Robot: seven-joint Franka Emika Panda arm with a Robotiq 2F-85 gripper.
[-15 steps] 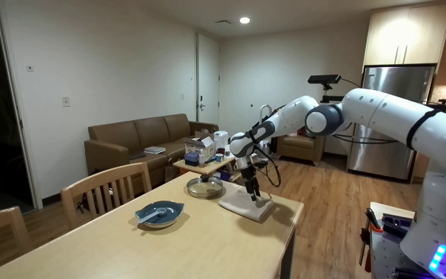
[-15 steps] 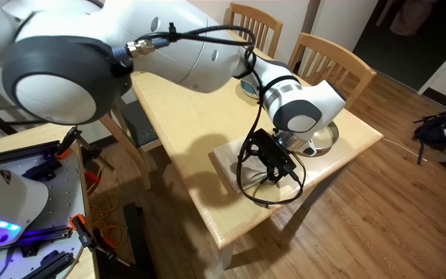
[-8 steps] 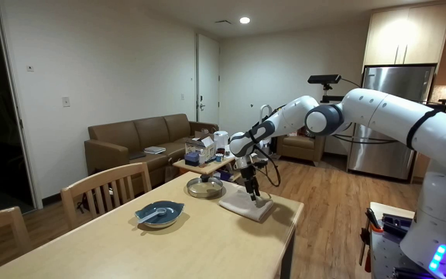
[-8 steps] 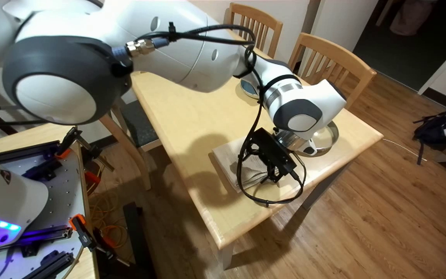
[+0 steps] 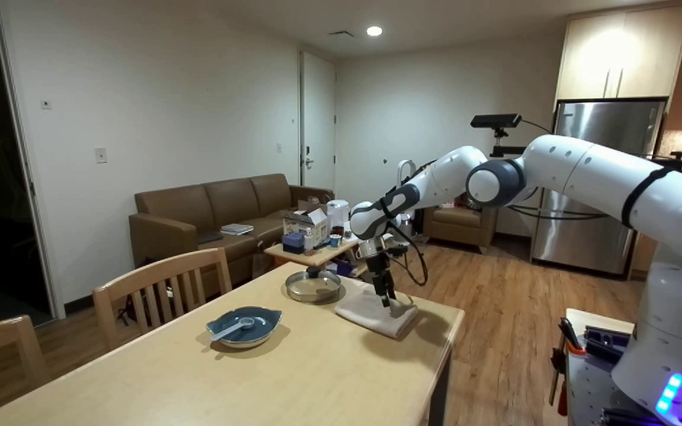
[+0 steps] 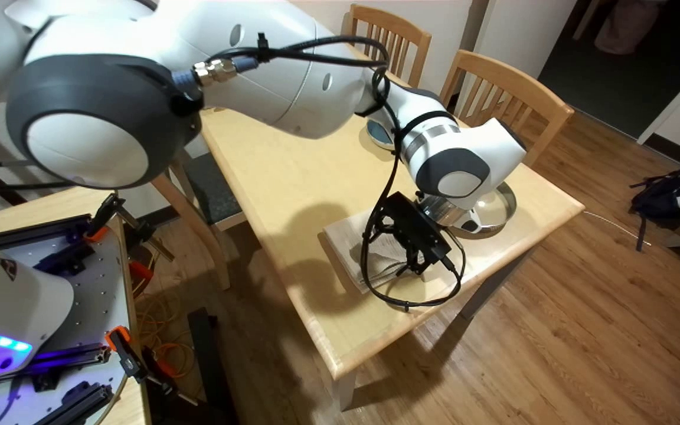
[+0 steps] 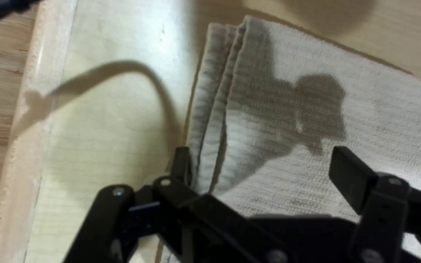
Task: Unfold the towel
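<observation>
The off-white towel lies folded in layers on the table, in an exterior view [image 5: 367,316] and in an exterior view [image 6: 349,245] where the arm partly covers it. In the wrist view the towel [image 7: 386,109] shows its stacked folded edges on the left. My gripper [image 7: 263,160] is open and empty, pointing down. Its left finger is beside the folded edges, seemingly at or touching them. Its right finger is over the towel's top. The gripper also shows low over the towel in both exterior views [image 5: 386,296] [image 6: 414,268]. Whether the fingertips press on the cloth is unclear.
A glass-lidded pan [image 5: 312,287] stands close beside the towel, also in an exterior view [image 6: 502,209]. A blue dish [image 5: 261,322] with a light spoon [image 5: 233,328] is farther along the table. The table's edge [image 7: 31,120] runs left of the towel. Chairs [image 5: 163,284] line the far side.
My gripper has shifted very slightly, a little to the side and with the wrist tilting a touch. The towel has not visibly moved.
</observation>
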